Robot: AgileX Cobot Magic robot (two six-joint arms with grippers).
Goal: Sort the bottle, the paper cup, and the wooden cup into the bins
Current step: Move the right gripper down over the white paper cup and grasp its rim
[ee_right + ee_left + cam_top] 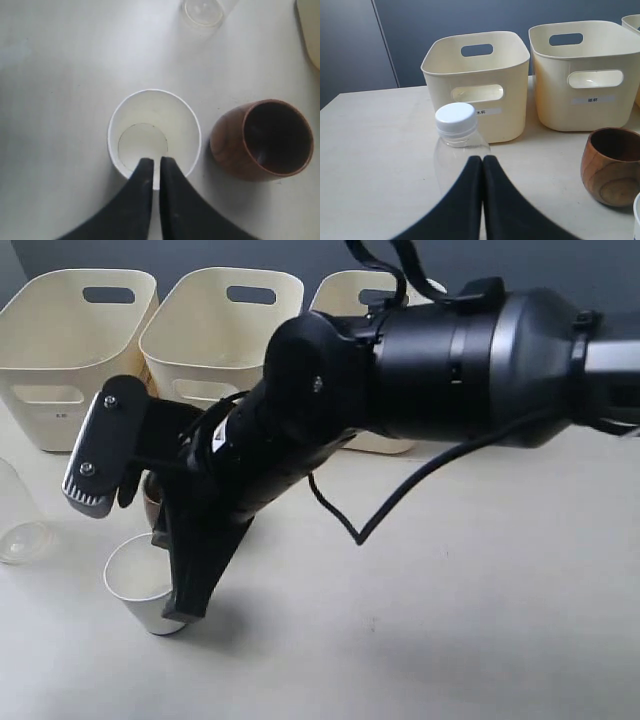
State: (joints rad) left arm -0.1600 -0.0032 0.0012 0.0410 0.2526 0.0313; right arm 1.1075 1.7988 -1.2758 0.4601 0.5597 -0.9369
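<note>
Paper cup (154,135) upright on table (450,640), right gripper (154,172) fingers nearly shut above it. Wooden cup (265,140) just beside. Bottle (457,135) standing before bins (477,85); left gripper (482,165) fingers together, holding nothing.

Table (480,620): pale cream, matte surface, filling the foreground of every view.
Wall (410,35): dark blue-grey panels behind the table, with one vertical seam.
Light: soft and even; faint shadows.
</note>
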